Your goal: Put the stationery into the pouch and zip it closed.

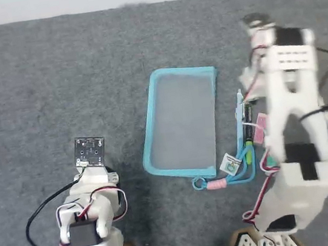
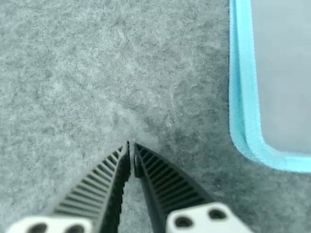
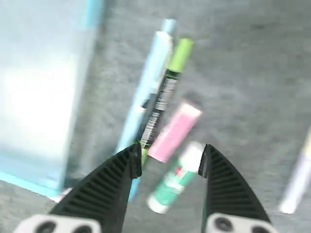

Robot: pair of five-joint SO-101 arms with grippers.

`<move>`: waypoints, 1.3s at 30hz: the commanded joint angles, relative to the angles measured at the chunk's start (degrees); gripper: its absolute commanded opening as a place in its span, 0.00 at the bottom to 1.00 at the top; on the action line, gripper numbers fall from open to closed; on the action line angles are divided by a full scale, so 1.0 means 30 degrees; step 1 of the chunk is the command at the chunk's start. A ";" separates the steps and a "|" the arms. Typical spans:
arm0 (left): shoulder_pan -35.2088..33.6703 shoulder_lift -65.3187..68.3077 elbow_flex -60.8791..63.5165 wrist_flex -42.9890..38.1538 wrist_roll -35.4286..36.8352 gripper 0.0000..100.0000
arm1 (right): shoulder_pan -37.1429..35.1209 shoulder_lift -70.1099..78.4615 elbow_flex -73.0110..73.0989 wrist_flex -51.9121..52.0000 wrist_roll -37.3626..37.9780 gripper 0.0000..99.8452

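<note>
Pouch (image 1: 182, 120): lies flat on the grey table (image 1: 53, 71), centre of the high view. The stationery lies on the table just right of it: light blue pen (image 3: 146, 92), green-capped marker (image 3: 165, 92), pink eraser (image 3: 174, 132), green glue stick (image 3: 175, 182).

Right gripper (image 3: 171, 150): fingers released, spread above the eraser and glue stick.

Left gripper (image 2: 131, 145): fingers clenched on nothing, lower left of the high view, beside the pouch's corner.
</note>
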 commanded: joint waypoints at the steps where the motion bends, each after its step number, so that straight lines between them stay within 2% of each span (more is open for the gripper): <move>1: 0.0000 0.0234 -0.0103 0.0117 0.0293 0.02 | -0.0484 0.0161 0.0850 -0.0952 -0.1875 0.19; 12: 0.0000 0.0234 -0.0103 0.0117 0.0264 0.02 | -0.0630 -0.0659 0.5333 -0.6608 -0.2286 0.15; 18: 0.0000 0.0234 -0.0103 0.0117 0.0264 0.02 | -0.1392 0.0220 0.5509 -0.7458 -0.2315 0.15; 27: 0.0000 0.0234 -0.0103 0.0117 0.0264 0.02 | 0.0249 0.1187 0.5480 -0.7575 -0.2286 0.15; 39: 0.0000 0.0234 -0.0103 0.0117 0.0264 0.02 | 0.0190 0.1363 0.7707 -0.9128 -0.2139 0.15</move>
